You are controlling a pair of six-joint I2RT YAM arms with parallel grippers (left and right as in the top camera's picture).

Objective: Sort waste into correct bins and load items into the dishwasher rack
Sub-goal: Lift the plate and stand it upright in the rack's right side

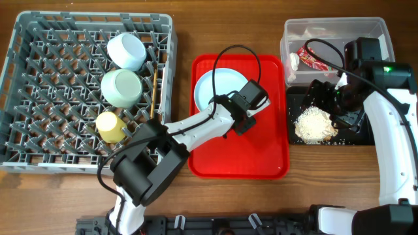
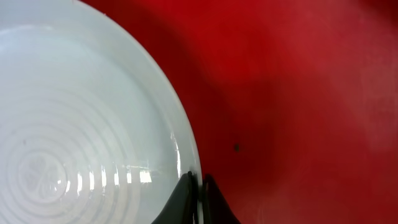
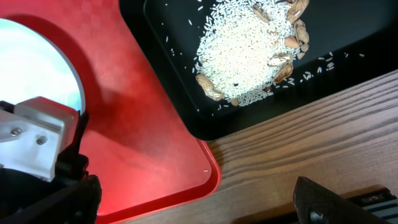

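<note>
The pale blue plate (image 1: pixel 215 88) lies on the red serving tray (image 1: pixel 261 156). My left gripper (image 1: pixel 236 119) is shut on the plate's right rim, with one finger on each side of the rim in the left wrist view (image 2: pixel 200 186). My right gripper (image 1: pixel 330 104) hovers open and empty over the black tray (image 1: pixel 294 138), which holds the rice-like crumbs (image 1: pixel 312 124) and some peanut shells (image 3: pixel 292 40). The clear tub (image 1: pixel 372 29) holds the red wrapper (image 1: pixel 312 59) and the white scrap (image 1: pixel 293 62). The fork is not in view.
The grey dishwasher rack (image 1: pixel 39 98) at the left holds the pale blue bowl (image 1: pixel 126 51), the light green bowl (image 1: pixel 121 87), the yellow cup (image 1: pixel 110 125) and the chopstick (image 1: pixel 154 98). Bare wooden table (image 3: pixel 311 143) lies in front of the black tray.
</note>
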